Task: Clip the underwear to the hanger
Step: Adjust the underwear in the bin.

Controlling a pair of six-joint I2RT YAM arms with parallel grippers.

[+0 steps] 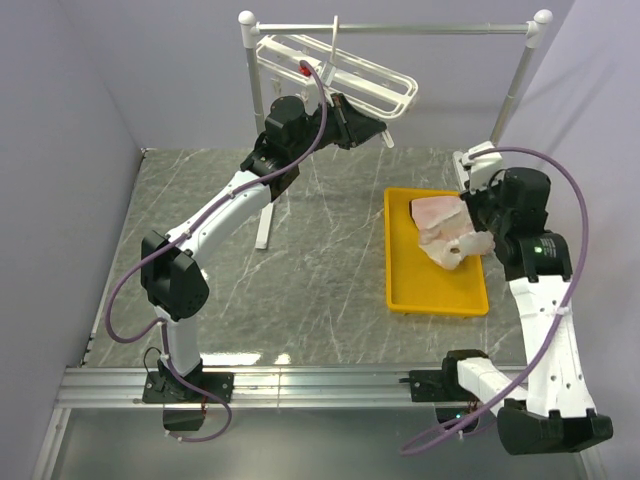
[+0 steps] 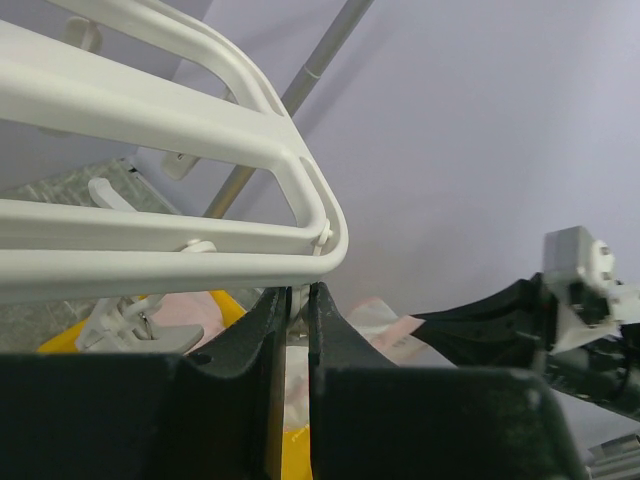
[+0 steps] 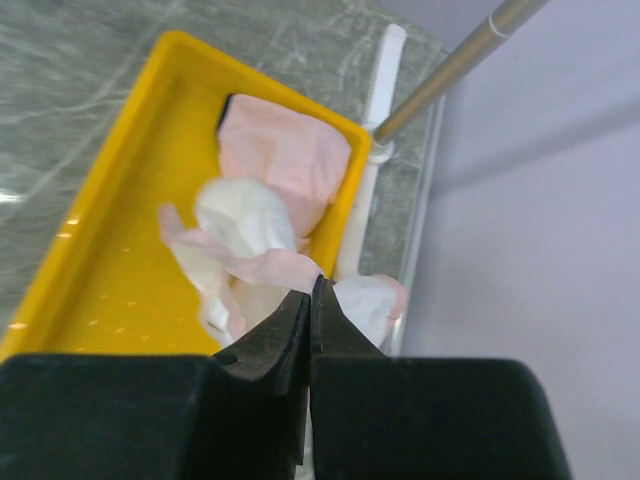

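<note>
The right hand is closed at its tips on a fold of the underwear, a loose pale pink bundle hanging above the yellow tray at the right side of the table. More pink fabric lies beyond it at the far end of the tray.

The left hand is up at the white hanger, which hangs from the grey rail at the back. Its fingers are almost together just under the rounded end of the frame. They appear to pinch a small dangling clip, though the wrist view does not show this plainly.

The coming move turns on one relation. From the right hand, the hanger lies higher, farther back and to the left, well apart from the tray. The hanger's long axis slants from the rail's left post down toward the tray, so the end held by the left hand is the end nearest the underwear. The right arm is the one that has to carry the fabric up and across to that end.
</note>
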